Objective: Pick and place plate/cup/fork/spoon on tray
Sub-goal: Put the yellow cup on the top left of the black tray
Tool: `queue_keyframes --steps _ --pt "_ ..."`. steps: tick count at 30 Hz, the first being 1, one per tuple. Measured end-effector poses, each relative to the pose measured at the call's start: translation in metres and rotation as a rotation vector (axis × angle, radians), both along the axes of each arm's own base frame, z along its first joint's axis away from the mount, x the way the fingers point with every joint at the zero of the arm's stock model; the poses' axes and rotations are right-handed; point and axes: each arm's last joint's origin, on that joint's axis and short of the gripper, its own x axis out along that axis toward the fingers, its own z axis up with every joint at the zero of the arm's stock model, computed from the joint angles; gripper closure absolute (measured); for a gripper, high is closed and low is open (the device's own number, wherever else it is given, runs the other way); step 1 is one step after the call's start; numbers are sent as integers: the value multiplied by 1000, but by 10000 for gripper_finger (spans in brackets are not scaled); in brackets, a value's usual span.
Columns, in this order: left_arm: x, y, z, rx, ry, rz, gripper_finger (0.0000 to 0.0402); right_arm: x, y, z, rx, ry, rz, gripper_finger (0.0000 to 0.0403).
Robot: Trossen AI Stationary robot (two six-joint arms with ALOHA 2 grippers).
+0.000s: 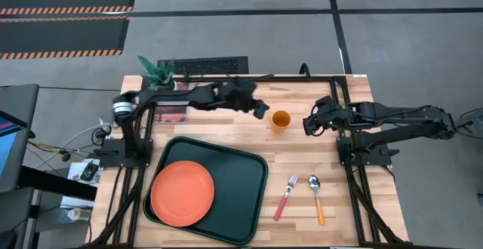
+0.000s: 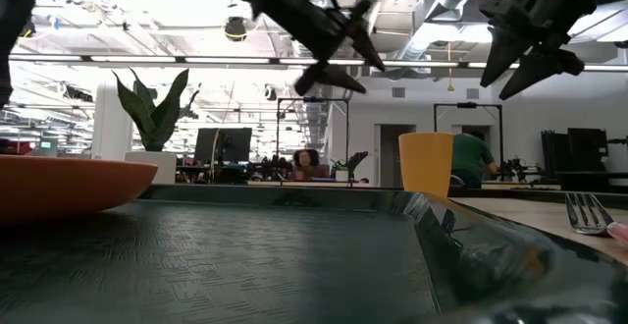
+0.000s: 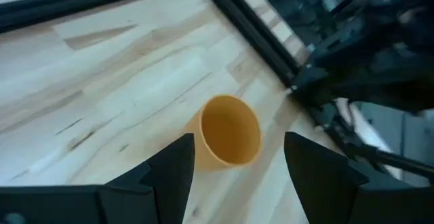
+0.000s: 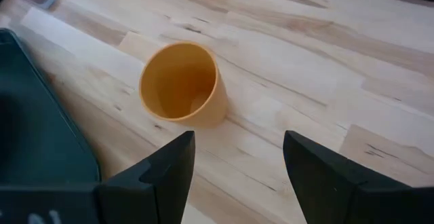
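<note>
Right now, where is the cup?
In the high view the cup stands upright on the bare wood beyond the tray, between the left gripper and right gripper.

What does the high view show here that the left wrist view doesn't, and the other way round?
Only the high view shows the tray with the plate on it, the fork and the spoon lying on the table beside the tray, and the potted plant at the table's far left corner. Only the left wrist view looks into the cup's open mouth from close up, between the open left gripper's fingers. Both show the cup standing upright on the bare wood, and the right arm near it.
</note>
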Motion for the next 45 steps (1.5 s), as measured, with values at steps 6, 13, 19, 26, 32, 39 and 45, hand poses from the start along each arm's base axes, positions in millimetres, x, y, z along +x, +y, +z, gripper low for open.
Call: queue_keyframes --steps 6,13,19,26,32,39,45 --pt "38 10 -21 53 99 -27 187 0 0 0 0 7 -1 152" --pt "61 14 -53 71 189 -10 187 -1 0 -1 0 17 -1 152" --pt "63 13 -69 22 232 -49 203 -2 0 -1 0 23 0 152" --pt "61 12 -70 33 263 -47 327 -2 0 -1 -15 30 9 152" --pt "62 10 -70 57 270 -63 395 -2 0 -1 -19 33 13 152" --pt "52 7 -43 42 240 -87 400 -2 0 -1 -22 34 13 152" --pt "10 -6 4 87 399 -143 401 -2 -1 -1 -53 35 -8 152"
